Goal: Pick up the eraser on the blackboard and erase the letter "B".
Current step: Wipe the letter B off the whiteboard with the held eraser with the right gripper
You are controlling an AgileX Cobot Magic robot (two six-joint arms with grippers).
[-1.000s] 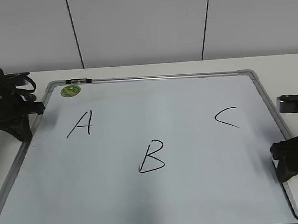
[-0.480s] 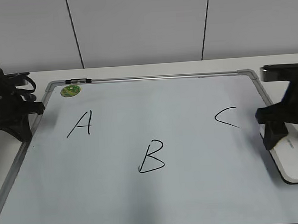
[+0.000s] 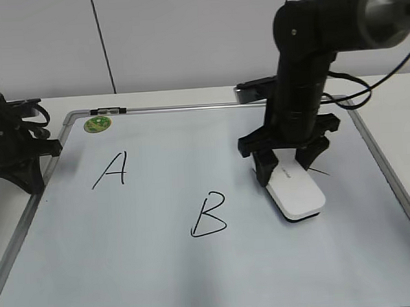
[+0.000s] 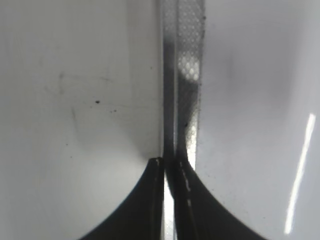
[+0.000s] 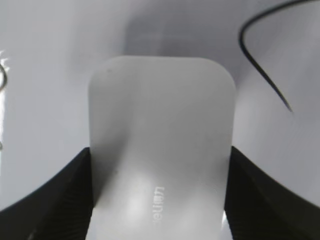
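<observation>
Eraser position: the eraser (image 3: 296, 192) is held at centre right of the exterior view, over the whiteboard (image 3: 163, 279), its far end low against the surface; whether it touches cannot be told
Letter position: the letter "B" (image 3: 208, 214) is drawn at lower centre of the exterior view, to the left of the eraser and slightly lower in the frame, near but apart from it
Eraser axis: the long axis is seen running from upper left to lower right in the exterior view, out from between the pincer fingers
Nearer arm: the right pincer (image 3: 285, 166) is placed just right of the "B"; the left pincer (image 3: 29, 180) is parked at the left edge of the frame, well apart
Right pincer state: it is clamped on the eraser, a dark finger pressed on each long side in the right wrist view (image 5: 160, 165)
Left pincer state: its fingers (image 4: 172, 200) are drawn together with only a thin slit between, nothing held, over the whiteboard's grey frame
Move judged next: a sweep toward the left of the frame is called for
</observation>
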